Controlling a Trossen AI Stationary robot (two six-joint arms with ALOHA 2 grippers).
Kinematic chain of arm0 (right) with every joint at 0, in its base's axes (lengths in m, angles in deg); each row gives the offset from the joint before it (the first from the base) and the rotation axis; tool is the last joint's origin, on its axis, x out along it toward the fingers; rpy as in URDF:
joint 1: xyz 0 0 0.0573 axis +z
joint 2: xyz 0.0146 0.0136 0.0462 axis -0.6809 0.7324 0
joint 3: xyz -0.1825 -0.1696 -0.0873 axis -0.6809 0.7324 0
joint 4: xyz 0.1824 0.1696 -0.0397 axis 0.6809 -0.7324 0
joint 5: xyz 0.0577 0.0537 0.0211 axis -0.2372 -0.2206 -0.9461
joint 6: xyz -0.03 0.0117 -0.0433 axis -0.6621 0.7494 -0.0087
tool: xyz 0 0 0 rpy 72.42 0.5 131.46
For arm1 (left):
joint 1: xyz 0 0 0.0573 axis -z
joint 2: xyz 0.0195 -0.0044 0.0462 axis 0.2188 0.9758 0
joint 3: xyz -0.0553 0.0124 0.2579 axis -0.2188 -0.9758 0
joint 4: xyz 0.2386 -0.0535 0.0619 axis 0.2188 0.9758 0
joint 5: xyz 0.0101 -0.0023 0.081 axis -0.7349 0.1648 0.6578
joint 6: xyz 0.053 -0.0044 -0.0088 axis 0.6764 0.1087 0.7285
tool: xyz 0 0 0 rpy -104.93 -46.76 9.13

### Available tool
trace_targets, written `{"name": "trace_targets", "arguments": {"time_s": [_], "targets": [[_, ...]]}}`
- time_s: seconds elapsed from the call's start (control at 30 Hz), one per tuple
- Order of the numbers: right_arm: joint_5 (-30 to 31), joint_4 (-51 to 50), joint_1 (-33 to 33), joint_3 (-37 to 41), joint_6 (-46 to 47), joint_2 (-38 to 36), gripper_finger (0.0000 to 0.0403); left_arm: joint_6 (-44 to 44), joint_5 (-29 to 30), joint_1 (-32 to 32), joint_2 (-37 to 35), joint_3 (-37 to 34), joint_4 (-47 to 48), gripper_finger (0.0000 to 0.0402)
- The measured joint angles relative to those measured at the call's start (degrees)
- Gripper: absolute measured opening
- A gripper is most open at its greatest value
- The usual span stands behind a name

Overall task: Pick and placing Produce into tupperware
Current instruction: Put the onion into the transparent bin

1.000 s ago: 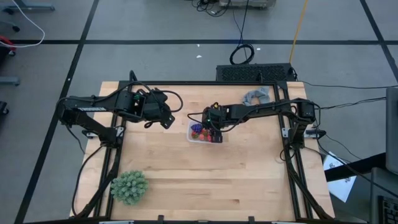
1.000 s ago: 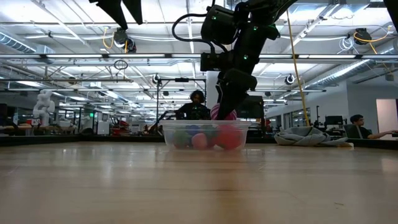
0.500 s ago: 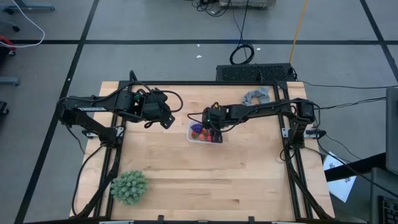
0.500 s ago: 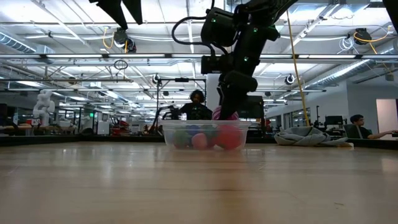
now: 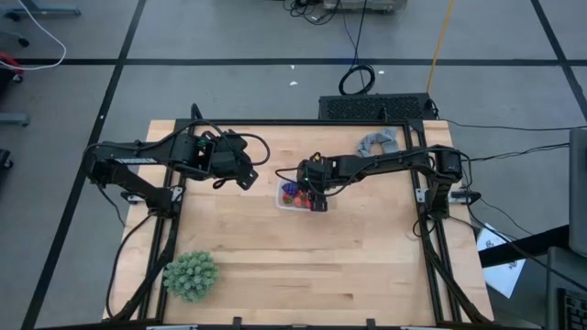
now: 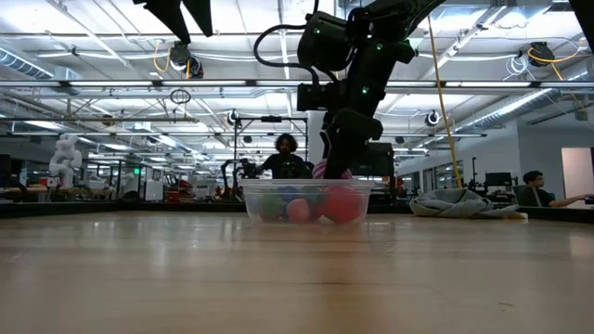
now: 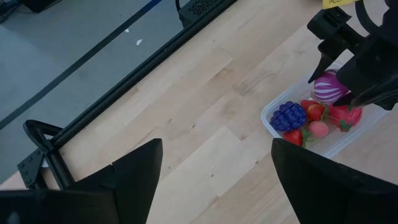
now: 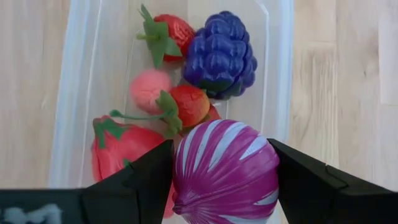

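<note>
The right end effector [image 8: 225, 186] pinches a purple striped fruit [image 8: 225, 171] just above the tub [image 5: 303, 196] of fruits mid-surface. The left end effector [image 7: 214, 165], spread, hovers nearby.

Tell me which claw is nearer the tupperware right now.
Right. The right claw hangs directly over the tupperware, gripping a purple striped piece. The left claw hovers off to the tub's side, open and empty.

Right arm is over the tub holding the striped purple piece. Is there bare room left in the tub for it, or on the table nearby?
The tupperware has bare room left: purple berry cluster, strawberries and a pink fruit fill only part of it. The right gripper holds the striped purple piece above them. Bare wood lies between the tub and the green spiky ball. The left gripper hovers aside, open.
</note>
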Motion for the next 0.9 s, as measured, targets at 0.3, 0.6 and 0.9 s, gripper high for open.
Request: {"name": "trace_targets", "arguments": {"time_s": [0.3, 0.6, 0.9], "targets": [[0.00, -0.16, 0.02, 0.00, 0.00, 0.00, 0.0236, -0.04, 0.00, 0.01, 0.02, 0.00, 0.00, 0.0308], [0.00, -0.18, 0.02, 0.00, 0.00, 0.00, 0.0236, -0.04, 0.00, 0.01, 0.01, 0.00, 0.00, 0.0308], [-0.02, -0.29, 0.02, 0.00, 0.47, 0.00, 0.0236, -0.04, 0.00, 0.02, 0.00, 0.00, 0.00, 0.0308]]}}
